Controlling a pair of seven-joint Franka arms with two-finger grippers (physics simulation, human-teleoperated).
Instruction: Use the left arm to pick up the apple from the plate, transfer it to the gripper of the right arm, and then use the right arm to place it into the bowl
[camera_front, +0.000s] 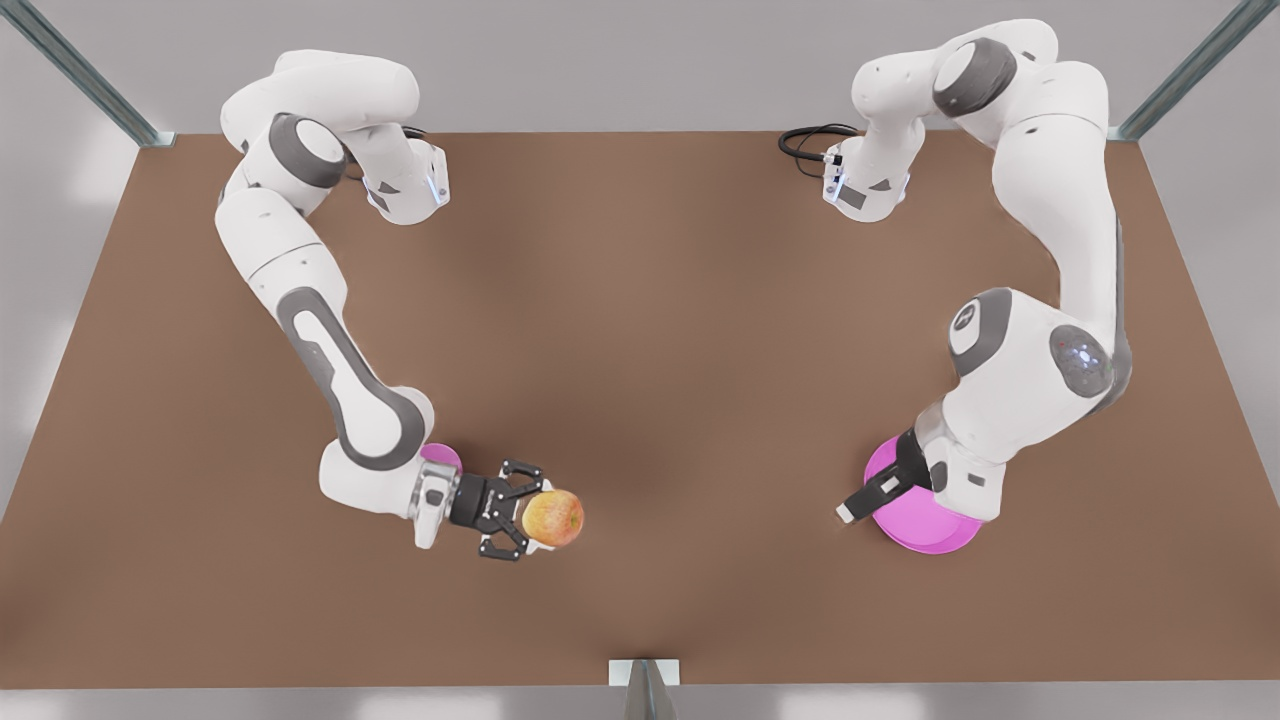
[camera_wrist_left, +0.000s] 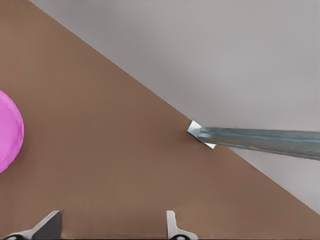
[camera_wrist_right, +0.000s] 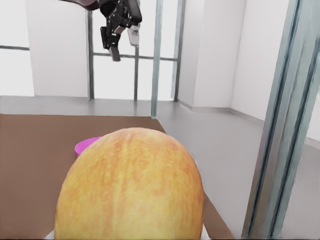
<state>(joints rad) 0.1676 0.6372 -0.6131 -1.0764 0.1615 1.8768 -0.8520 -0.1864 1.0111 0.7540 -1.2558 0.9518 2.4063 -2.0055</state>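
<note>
The yellow-orange apple (camera_front: 555, 517) hangs high above the table, off the plate, with my right gripper (camera_front: 538, 518) shut on it; it looms close in the right wrist view (camera_wrist_right: 131, 187). The small pale pink bowl (camera_front: 442, 457) peeks out from under that arm's wrist, just behind the gripper. At the front view's right, my left gripper (camera_front: 848, 512) hovers over the near-left rim of the magenta plate (camera_front: 925, 535). Its fingers (camera_wrist_left: 172, 227) stand open with nothing between them. The plate's edge (camera_wrist_left: 7, 132) lies off to the side of them. Far off, the left gripper (camera_wrist_right: 123, 47) hangs above the plate (camera_wrist_right: 87, 145).
The brown table (camera_front: 650, 330) spreads between the two arms. A metal bracket (camera_front: 645, 675) sits at the middle of its front edge, and frame posts (camera_wrist_left: 260, 140) stand at the corners. A black cable (camera_front: 805, 145) loops near the base at the back right.
</note>
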